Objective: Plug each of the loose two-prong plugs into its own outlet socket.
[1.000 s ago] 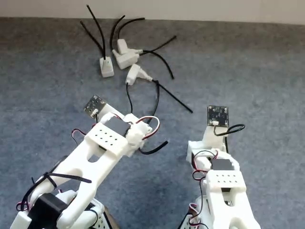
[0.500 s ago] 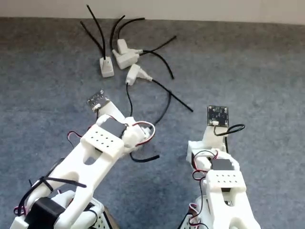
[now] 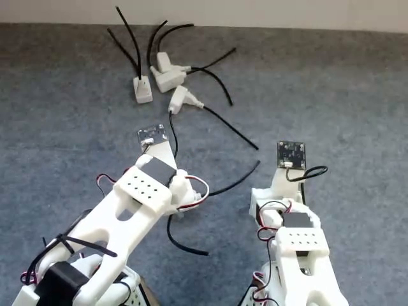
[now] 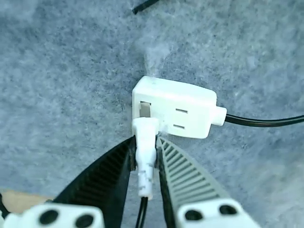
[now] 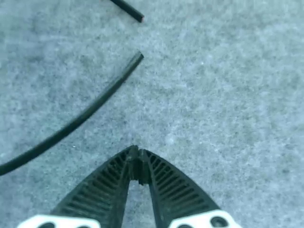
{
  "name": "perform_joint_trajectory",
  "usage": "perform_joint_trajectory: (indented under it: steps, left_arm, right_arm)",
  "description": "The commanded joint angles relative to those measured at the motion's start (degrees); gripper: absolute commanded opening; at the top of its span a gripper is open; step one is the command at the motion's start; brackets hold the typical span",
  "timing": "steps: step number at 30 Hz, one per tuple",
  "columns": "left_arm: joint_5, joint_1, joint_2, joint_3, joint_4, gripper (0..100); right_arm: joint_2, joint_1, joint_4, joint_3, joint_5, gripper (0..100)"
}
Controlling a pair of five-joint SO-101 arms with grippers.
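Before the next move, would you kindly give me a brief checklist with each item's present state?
1. Left gripper shut on the white two-prong plug: ok.
2. Plug's tip at the end socket of the white plastic outlet block: ok.
3. Plug fully seated: cannot tell.
4. Right gripper shut, empty, above the grey carpet: ok.
5. Other white plugs farther off all inserted: cannot tell.

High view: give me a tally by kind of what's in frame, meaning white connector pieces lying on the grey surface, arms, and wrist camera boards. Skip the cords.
White connector pieces: 4
Robot arms: 2
Wrist camera boards: 2
Total: 8
Plugs and sockets cannot be told apart from here.
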Motion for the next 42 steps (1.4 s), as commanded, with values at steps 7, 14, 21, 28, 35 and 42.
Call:
perform_joint_trajectory:
  steps: [7,14,21,28,35,42]
  left_arm:
    - [-13.1,-4.8,9.9,1.3,-8.2,1]
    - [-20.3,-7.3,32.0,-17.8,3.5,1]
    - [-31.0,-8.5,54.4,-40.2,24.6,1]
    - [-38.0,-8.9,68.4,-52.4,27.3,1]
    - [-38.3,-11.9,62.8,-51.7,22.9,1]
    - [-38.0,-12.0,50.2,-35.6,12.2,1]
  right_arm:
    - [-0.8,0.3,-1.1,-0.1,-0.4,0.8]
    - [-0.9,0.3,-1.1,-0.1,-0.4,0.8]
    - [-0.9,0.3,-1.1,-0.1,-0.4,0.8]
    - [-0.9,0.3,-1.1,-0.1,-0.4,0.8]
    - [-0.9,0.3,-1.1,-0.1,-0.4,0.8]
    - [-0.9,0.3,-1.1,-0.1,-0.4,0.8]
